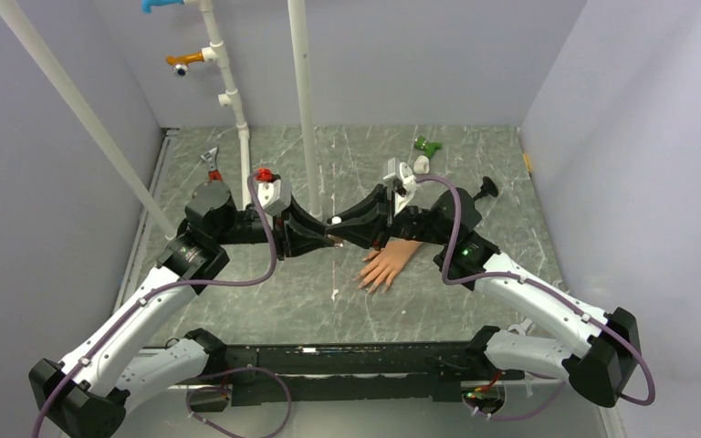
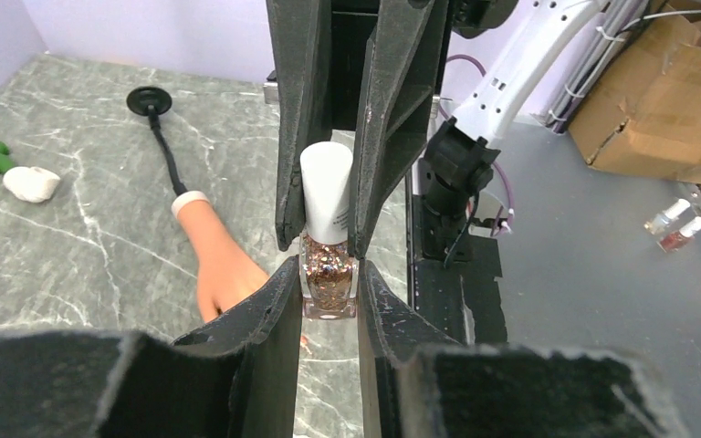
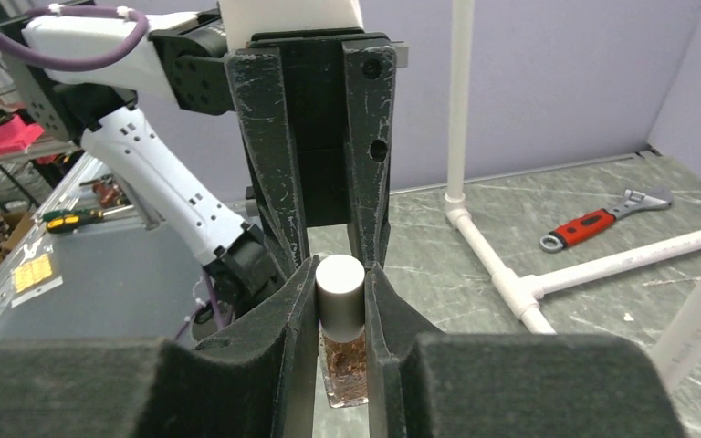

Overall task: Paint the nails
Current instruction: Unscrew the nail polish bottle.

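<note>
Top view: mannequin hand (image 1: 388,265) lies flat on the tabletop (image 1: 475,164), fingertips toward the arm bases. Its nails (image 1: 369,285) are too small to read here. Left fingers (image 1: 310,235) and right fingers (image 1: 365,212) meet tip to tip high above the table, on the hand's left-arm side, with a white cap (image 1: 335,220) between them.

Left wrist view: adds the glitter polish bottle (image 2: 329,283). Left fingers are clenched on its glass body, right fingers clamped on the cap above. The hand lies far below the bottle, its fingertips hidden behind a left finger.

Right wrist view: the cap is seen from the side, with pads tight on both sides. The hand is out of view. A wrench (image 3: 593,224) lies well away from it.

Handling, as a guess: the bottle is light, slick, breakable glass, so hold the body and twist the cap. The hand looks light and unfixed and may slide under a brush. The nails are tiny and need a soft touch.
</note>
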